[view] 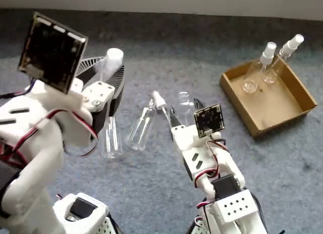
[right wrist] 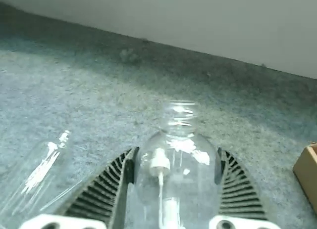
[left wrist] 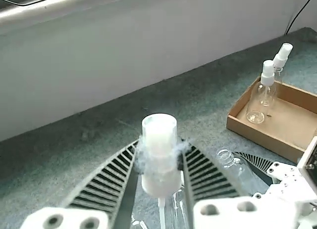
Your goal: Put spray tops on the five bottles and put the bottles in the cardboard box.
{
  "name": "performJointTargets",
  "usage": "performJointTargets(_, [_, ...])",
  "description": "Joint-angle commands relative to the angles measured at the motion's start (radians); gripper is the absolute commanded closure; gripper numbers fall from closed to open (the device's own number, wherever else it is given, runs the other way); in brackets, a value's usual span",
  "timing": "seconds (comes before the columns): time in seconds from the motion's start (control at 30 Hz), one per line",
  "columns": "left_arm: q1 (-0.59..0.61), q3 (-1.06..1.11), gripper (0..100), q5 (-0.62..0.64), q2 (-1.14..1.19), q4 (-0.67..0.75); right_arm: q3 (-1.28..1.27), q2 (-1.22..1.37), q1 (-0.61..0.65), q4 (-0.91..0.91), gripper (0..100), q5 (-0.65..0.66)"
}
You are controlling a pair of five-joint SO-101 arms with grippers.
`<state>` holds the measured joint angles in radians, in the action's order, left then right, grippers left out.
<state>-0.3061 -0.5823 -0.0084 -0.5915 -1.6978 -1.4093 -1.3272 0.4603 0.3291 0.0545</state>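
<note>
While the left fingers (left wrist: pixel 113 175) pinch a spray top (left wrist: pixel 159 151), the right fingers (right wrist: pixel 105 190) grip an uncapped bottle (right wrist: pixel 178 157).

The high view looks steeply down over the whole bench (view: pixel 151 186) from well above it. Each wrist view sits close behind its own fingers (left wrist: pixel 111 175), facing low across the bench toward the wall (left wrist: pixel 99 66). High and left wrist views share the cardboard box (view: pixel 280 106).
</note>
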Motion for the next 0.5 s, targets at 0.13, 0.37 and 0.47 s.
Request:
performJointTargets(0.13, [0.01, 0.229, 99, 0.031, -0.104, 0.178, 0.062, -0.018, 0.102, -0.174, 83.9, -0.006])
performJointTargets(0.37, [0.005, 0.527, 99, 0.193, -0.246, 0.506, 0.016, -0.018, 0.102, -0.282, 83.9, -0.006])
performJointTargets(0.47, [0.005, 0.677, 99, 0.193, -0.315, 0.695, -0.004, -0.019, 0.097, -0.282, 83.9, -0.006])
